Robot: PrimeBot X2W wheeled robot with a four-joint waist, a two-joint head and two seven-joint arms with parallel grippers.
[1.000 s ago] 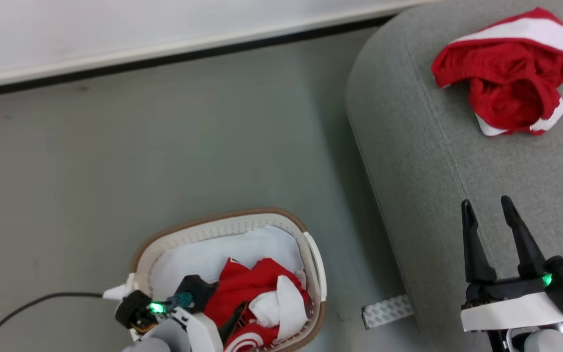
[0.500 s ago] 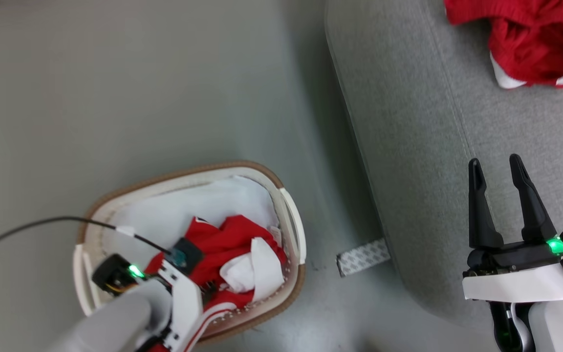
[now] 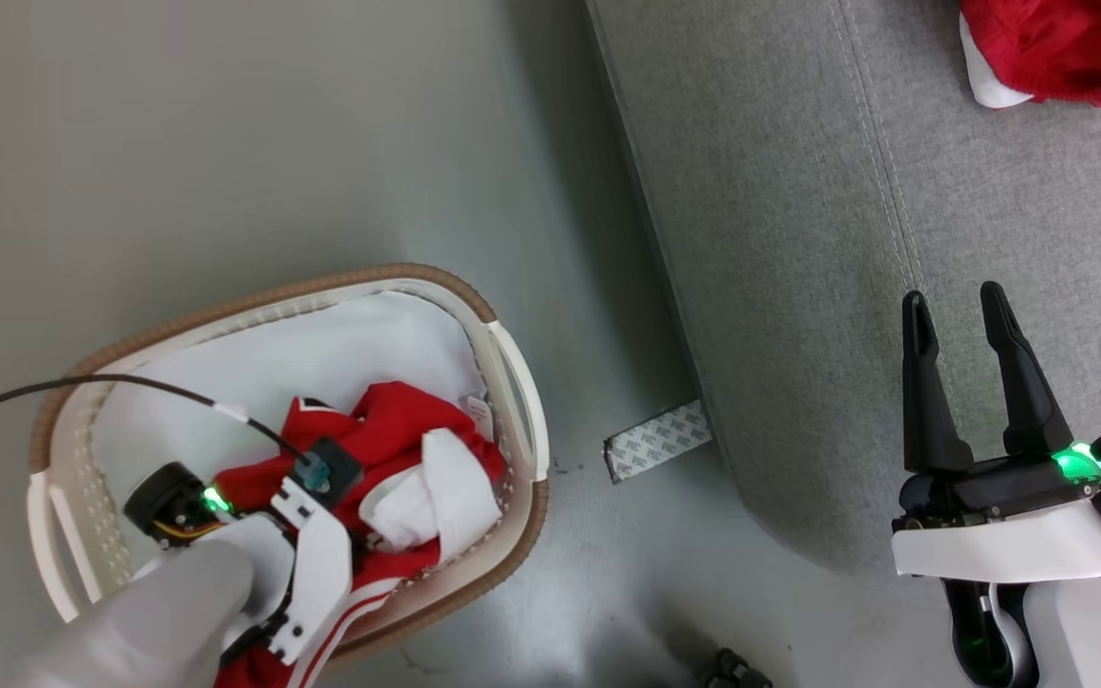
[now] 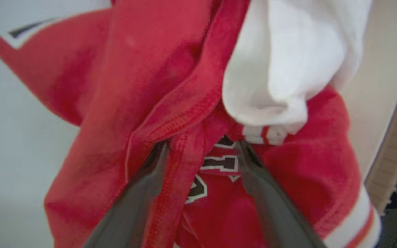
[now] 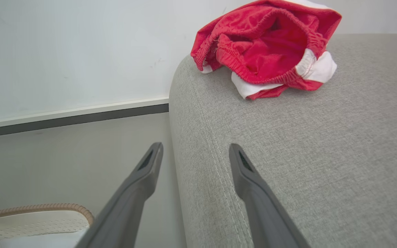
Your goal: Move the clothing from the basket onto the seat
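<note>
We see our left gripper down inside the basket, its two fingers spread wide and pushed into the heap of red clothing. A fold of the red fabric runs up between the fingers, but the jaws are not closed on it, so nothing is gripped. The heap, with a white band and dark lettering, lies against the basket's right wall, on a plain white cloth that lines the bottom. The basket stands on the floor, near the seat's left edge but apart from it, with a strip of patterned tape on the floor between them. Our right gripper hangs over the seat close to that left edge, fingers wide apart and empty. A red garment with white trim lies crumpled near the seat's far corner, well apart from the right gripper. A black cable crosses the basket's left rim.
</note>
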